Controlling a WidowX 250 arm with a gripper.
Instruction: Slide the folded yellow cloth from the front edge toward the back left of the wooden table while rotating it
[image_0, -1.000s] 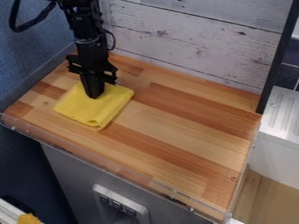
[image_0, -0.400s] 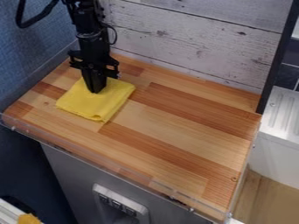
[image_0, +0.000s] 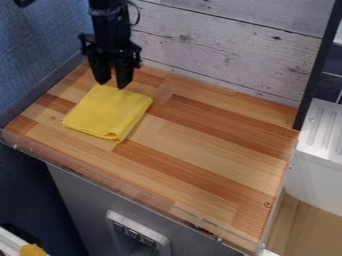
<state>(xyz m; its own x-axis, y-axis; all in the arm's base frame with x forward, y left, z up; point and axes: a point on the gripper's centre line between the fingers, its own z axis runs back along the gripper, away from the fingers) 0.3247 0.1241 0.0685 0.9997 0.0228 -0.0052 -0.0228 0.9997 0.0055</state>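
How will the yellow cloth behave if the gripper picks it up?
The yellow cloth looks thin and soft, so it would probably hang floppy from the gripper. It is folded into a flat pad with loose-looking layers at the near corner, so it may unfold. It seems light, and unlikely to roll.

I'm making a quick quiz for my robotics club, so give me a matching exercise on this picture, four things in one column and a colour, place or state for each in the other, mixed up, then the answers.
Column one
1. Cloth
2. Gripper
3. Plank wall
4. Ribbed surface

Column two
A. Fingers apart, at the cloth's far edge
B. White, to the right of the wooden counter
C. Yellow, folded and lying flat
D. Whitish boards, behind the counter

Right pairs
1-C, 2-A, 3-D, 4-B
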